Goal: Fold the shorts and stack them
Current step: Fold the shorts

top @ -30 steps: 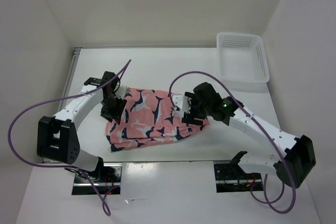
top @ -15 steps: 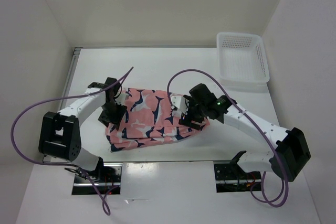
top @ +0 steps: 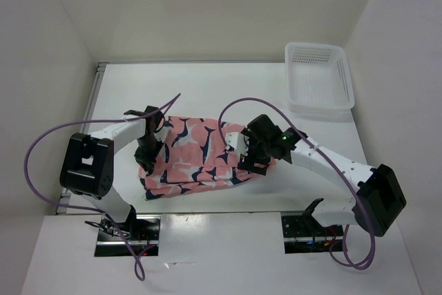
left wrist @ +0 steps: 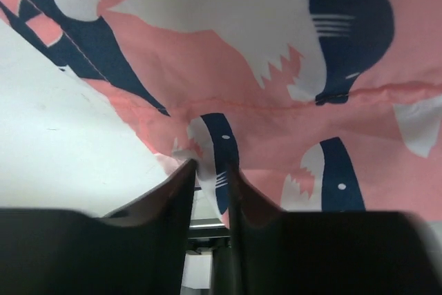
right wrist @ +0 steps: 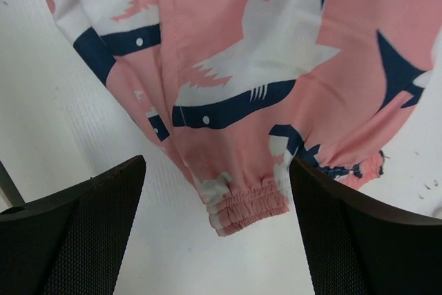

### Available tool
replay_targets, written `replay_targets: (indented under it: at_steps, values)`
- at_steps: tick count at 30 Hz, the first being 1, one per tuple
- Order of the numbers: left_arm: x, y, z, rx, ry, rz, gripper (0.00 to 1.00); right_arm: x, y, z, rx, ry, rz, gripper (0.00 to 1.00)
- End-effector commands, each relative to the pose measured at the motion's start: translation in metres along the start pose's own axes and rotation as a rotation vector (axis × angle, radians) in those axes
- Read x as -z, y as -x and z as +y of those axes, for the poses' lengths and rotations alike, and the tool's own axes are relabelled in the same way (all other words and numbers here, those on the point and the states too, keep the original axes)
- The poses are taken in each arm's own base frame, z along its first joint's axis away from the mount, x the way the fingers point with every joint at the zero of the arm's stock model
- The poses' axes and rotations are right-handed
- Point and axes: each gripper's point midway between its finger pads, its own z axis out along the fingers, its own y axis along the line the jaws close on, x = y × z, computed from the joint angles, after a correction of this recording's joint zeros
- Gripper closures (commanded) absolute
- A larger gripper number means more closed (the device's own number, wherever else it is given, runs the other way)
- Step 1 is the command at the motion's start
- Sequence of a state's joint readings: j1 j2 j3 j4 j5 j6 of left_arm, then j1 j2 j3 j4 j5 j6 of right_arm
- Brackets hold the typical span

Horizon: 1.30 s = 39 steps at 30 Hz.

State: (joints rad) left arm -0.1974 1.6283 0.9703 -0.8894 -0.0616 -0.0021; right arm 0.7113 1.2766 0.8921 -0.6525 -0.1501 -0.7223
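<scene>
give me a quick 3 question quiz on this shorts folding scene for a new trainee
1. True or false: the shorts lie inside the white mesh basket.
2. Pick one. The right gripper is: A) open, over an edge of the shorts; B) shut on the basket; C) out of view.
3. Short answer: in the top view, which corner of the table holds the basket?

Key: 1 false, they lie on the table, apart from the basket. 2 A. 3 the far right corner.
</scene>
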Motion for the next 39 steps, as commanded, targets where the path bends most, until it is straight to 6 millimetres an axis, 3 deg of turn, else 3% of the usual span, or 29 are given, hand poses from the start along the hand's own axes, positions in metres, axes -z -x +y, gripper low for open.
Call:
replay_targets:
  at_steps: [1, 5, 7, 12, 19, 23, 31, 35, 39]
  values:
    - [-0.004, -0.003, -0.001, -0.014, 0.007, 0.019, 0.82, -0.003, -0.013, 0.008, 0.038, 0.027, 0.055, 0.11]
    - [-0.006, -0.001, -0.001, -0.014, 0.007, 0.019, 0.99, -0.009, -0.018, 0.011, 0.056, 0.026, 0.074, 0.11]
    - [-0.006, -0.001, 0.001, -0.014, 0.019, 0.02, 1.0, -0.013, -0.019, 0.003, 0.069, -0.02, 0.087, 0.11]
    - [-0.003, -0.003, 0.006, -0.015, 0.05, 0.032, 1.0, -0.023, -0.038, 0.01, 0.095, 0.015, 0.162, 0.11]
    - [0.049, 0.015, 0.008, 0.008, 0.025, -0.074, 1.0, -0.025, -0.047, 0.016, 0.103, 0.037, 0.186, 0.09]
    - [0.073, -0.006, 0.0, 0.006, -0.014, -0.064, 1.0, -0.027, -0.053, 0.013, 0.116, 0.014, 0.203, 0.11]
    - [0.103, -0.048, -0.012, -0.036, -0.028, -0.101, 1.0, -0.034, -0.049, -0.002, 0.098, -0.062, 0.204, 0.61]
    - [0.104, -0.062, -0.022, -0.09, -0.035, -0.105, 1.0, -0.032, -0.053, -0.005, 0.119, -0.077, 0.22, 0.95]
    - [0.108, -0.059, -0.017, -0.127, 0.032, -0.127, 1.0, -0.029, -0.052, -0.014, 0.131, -0.116, 0.231, 1.0]
